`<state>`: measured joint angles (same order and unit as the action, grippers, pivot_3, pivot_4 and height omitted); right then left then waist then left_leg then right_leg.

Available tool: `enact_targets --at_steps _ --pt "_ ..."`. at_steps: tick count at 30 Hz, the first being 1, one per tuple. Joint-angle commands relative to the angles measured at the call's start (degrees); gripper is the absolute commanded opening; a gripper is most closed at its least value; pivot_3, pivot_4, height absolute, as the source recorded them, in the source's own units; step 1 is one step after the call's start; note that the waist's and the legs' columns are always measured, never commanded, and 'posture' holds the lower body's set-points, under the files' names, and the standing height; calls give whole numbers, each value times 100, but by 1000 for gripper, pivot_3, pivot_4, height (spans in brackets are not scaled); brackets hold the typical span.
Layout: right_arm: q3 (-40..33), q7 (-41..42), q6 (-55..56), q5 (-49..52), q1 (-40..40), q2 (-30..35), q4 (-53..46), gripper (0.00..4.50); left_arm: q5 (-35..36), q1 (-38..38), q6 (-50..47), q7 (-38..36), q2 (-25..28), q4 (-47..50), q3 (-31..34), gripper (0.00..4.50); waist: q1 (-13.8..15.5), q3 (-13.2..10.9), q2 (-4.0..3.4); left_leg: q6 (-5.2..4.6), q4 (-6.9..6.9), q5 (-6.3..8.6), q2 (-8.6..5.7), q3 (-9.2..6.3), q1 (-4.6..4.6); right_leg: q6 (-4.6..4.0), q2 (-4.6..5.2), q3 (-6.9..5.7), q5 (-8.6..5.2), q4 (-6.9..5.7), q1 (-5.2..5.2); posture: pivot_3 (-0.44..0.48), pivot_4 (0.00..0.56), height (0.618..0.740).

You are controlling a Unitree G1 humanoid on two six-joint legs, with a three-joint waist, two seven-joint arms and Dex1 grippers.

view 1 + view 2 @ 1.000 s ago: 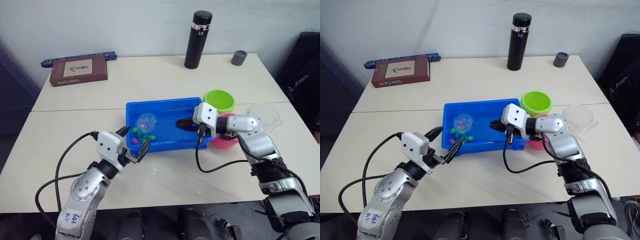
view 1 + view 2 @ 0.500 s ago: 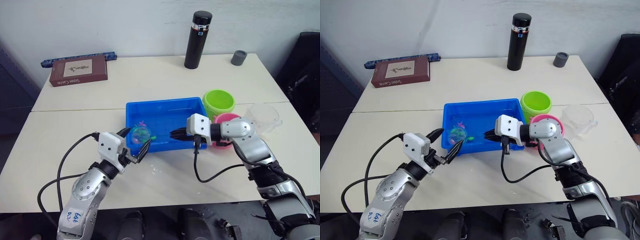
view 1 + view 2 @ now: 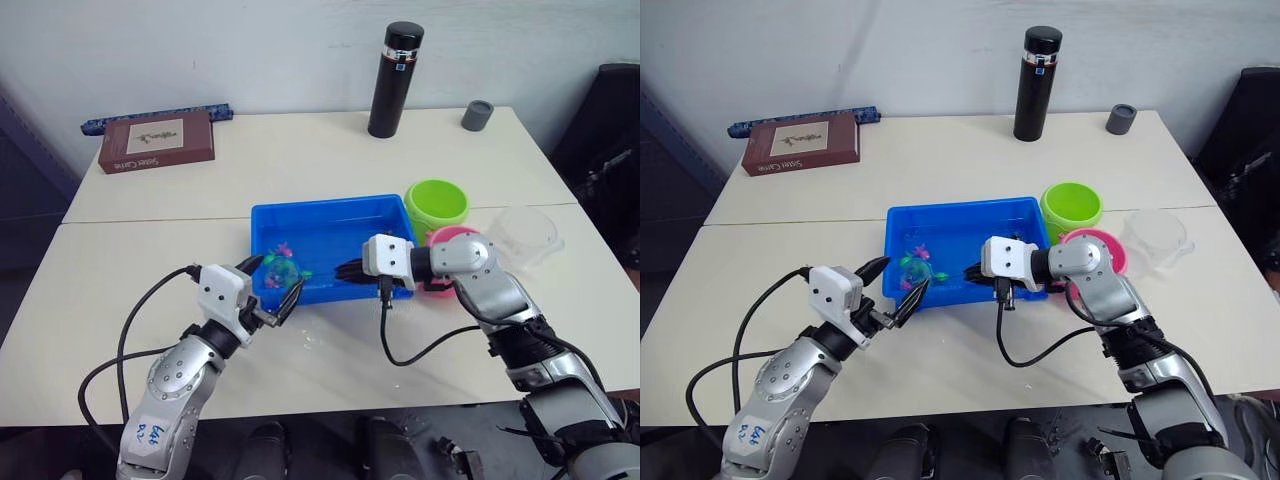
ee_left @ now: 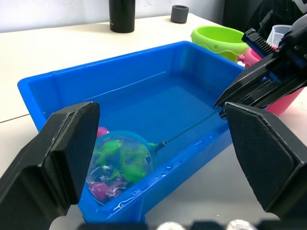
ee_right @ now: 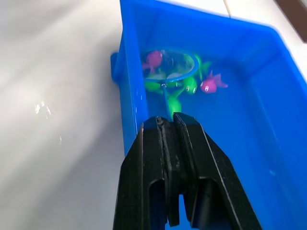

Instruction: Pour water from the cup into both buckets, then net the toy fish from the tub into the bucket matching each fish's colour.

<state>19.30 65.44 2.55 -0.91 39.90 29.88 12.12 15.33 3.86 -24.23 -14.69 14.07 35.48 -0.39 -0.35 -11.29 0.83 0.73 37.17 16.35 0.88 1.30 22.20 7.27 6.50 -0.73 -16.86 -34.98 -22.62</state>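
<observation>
clamping a net handle (image 4: 192,128), right gripper (image 3: 978,272) jaws point toward 9 o'clock; hoop lies over toy fish (image 5: 211,84); left gripper (image 3: 892,290) jaws released.

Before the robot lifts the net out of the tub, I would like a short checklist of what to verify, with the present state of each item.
1. Right pincer shut on the net handle: ok.
2. Net hoop down in the tub among the toy fish: ok.
3. Only one colour of fish in the net: cannot tell; pink and green fish crowd around the hoop.
4. Pink bucket and green bucket upright beside the tub: ok.
5. Left pincer open near the tub's front corner, close to the net: not ok if the lift swings that way.
6. Table dry: not ok; droplets lie in front of the tub.
</observation>
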Motion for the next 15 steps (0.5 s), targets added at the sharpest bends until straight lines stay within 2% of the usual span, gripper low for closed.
enact_targets --at_steps 1,11,15 --pt "9 -23 283 -123 97 36 128 0 -42 -9 71 50 -10 187 -2 4461 4 0 0 0 0 0 0 0 0 0 0 0 0 0 0 0 150 740" --pt "-292 -257 595 -199 401 365 829 0 -24 201 -212 229 61 467 122 4461 9 0 0 0 0 0 0 7 1 0 1 -1 0 0 1 0 150 740" --pt "-529 -186 383 35 583 459 680 0 75 343 -372 289 65 679 280 4461 -9 0 0 0 -1 0 1 10 1 0 1 2 0 2 -1 0 150 740"
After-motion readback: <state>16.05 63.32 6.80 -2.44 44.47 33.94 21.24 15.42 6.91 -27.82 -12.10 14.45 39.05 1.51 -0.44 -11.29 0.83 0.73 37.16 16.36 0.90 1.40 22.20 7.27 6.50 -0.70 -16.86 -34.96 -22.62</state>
